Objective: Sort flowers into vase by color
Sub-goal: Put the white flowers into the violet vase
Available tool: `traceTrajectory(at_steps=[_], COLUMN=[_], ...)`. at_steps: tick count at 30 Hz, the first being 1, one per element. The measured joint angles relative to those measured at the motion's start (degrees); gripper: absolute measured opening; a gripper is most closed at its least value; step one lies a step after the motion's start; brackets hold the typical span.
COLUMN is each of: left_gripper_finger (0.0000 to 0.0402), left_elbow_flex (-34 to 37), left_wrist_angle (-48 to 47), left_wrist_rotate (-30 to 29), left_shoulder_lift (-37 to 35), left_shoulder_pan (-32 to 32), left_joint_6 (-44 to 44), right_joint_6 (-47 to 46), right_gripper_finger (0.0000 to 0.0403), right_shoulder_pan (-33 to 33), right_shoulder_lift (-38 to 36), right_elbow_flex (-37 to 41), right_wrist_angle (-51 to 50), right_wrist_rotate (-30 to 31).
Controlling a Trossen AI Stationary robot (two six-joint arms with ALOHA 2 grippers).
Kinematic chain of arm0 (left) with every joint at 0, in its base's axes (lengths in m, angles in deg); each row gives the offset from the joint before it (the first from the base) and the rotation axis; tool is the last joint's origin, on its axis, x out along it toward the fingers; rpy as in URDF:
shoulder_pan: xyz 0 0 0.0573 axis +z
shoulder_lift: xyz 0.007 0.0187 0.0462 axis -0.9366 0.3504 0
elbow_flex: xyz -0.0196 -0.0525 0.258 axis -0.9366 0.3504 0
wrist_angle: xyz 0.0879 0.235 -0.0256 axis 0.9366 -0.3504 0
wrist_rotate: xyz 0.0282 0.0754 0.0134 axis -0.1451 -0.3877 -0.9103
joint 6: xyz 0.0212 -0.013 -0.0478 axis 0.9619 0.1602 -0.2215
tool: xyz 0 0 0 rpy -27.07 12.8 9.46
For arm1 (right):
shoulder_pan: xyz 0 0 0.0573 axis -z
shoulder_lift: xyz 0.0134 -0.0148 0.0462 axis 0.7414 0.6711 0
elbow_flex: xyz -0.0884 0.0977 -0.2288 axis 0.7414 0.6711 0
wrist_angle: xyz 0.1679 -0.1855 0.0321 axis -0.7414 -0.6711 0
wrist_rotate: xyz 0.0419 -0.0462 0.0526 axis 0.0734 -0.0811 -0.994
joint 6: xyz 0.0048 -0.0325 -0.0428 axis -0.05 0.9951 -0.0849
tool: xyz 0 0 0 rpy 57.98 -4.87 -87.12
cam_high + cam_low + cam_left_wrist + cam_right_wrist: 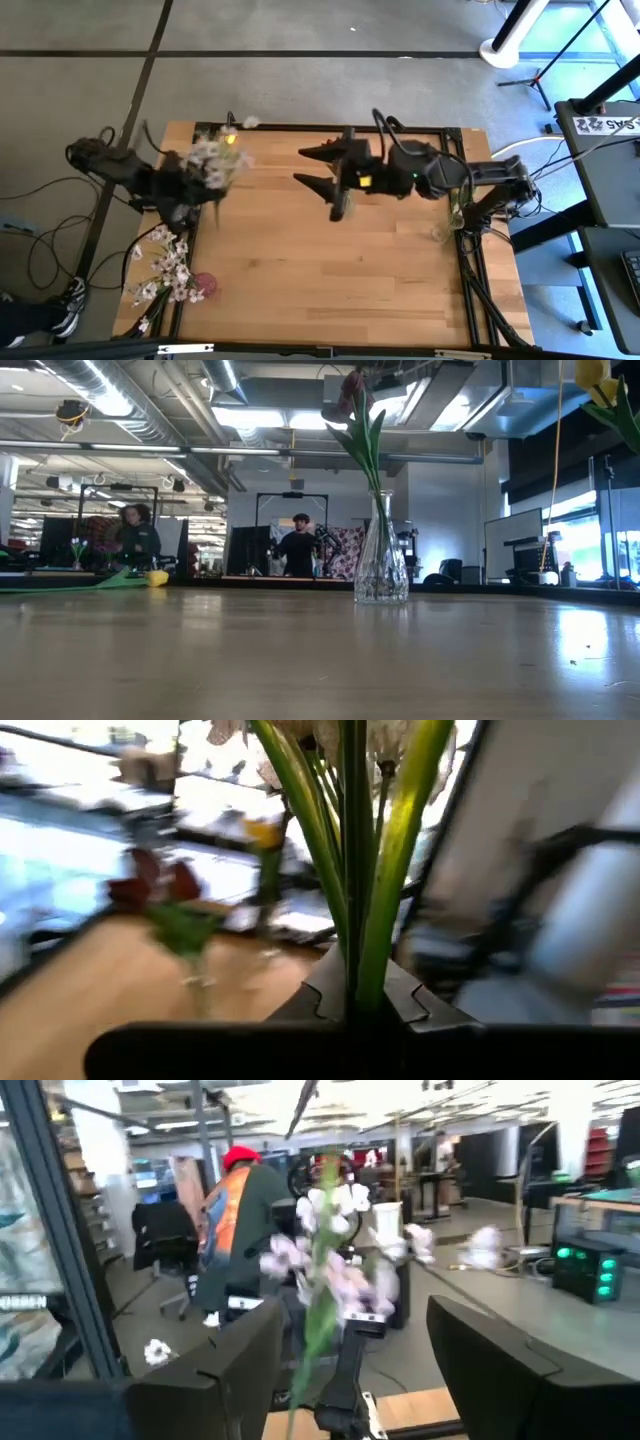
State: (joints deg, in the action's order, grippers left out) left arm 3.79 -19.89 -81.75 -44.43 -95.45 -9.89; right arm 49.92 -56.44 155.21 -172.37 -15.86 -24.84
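My left gripper is at the table's far left, shut on a sprig of tiny white-pink blossoms, which stands up from it. The right wrist view shows the same sprig ahead. My right gripper hangs open over the middle of the table, touching nothing, its fingers pointing left toward the sprig. A clear glass vase stands on the table and holds a dark red tulip by its stem. The left wrist view shows that tulip and a yellow one farther off. My left gripper pinches the lower green stems of the white-pink sprig between its two fingers, several stems together. The sprig rises upright out of the fingers, lifted clear of the table, with the blossoms at its top.
More white-pink sprigs stand at the table's near left corner in a small pink vase. A yellow tulip lies flat on the table. A glass vase stands by the right edge. People show in the room behind.
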Motion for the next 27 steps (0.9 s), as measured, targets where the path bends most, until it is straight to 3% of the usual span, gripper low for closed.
traceTrajectory(at_steps=[9, 14, 19, 27], left_gripper_finger=[0.0004, 0.0004, 0.0004, 0.0004], left_elbow_flex=[4.5, 12.4, 20.0, 22.0], left_wrist_angle=[0.2, 6.9, 21.2, 20.4], left_wrist_rotate=[10.6, 13.8, 14.1, 16.3], left_shoulder_lift=[-5.5, -5.9, -6.0, -6.0], left_shoulder_pan=[-14.9, -21.0, -23.2, -27.2], left_joint_6=[-1.0, 1.5, 3.1, -0.8], right_joint_6=[-5.0, -9.4, -12.0, -14.2], right_gripper_finger=[0.0250, 0.0250, 0.0250, 0.0250], right_shoulder_pan=[-6.1, -8.0, -8.3, -8.3], right_shoulder_lift=[1.8, 3.7, 4.5, 4.5], right_elbow_flex=[0.0, 0.1, 0.1, 0.1], right_wrist_angle=[-0.2, -0.4, -0.7, -3.3], right_wrist_rotate=[17.1, 23.2, 24.8, 24.7])
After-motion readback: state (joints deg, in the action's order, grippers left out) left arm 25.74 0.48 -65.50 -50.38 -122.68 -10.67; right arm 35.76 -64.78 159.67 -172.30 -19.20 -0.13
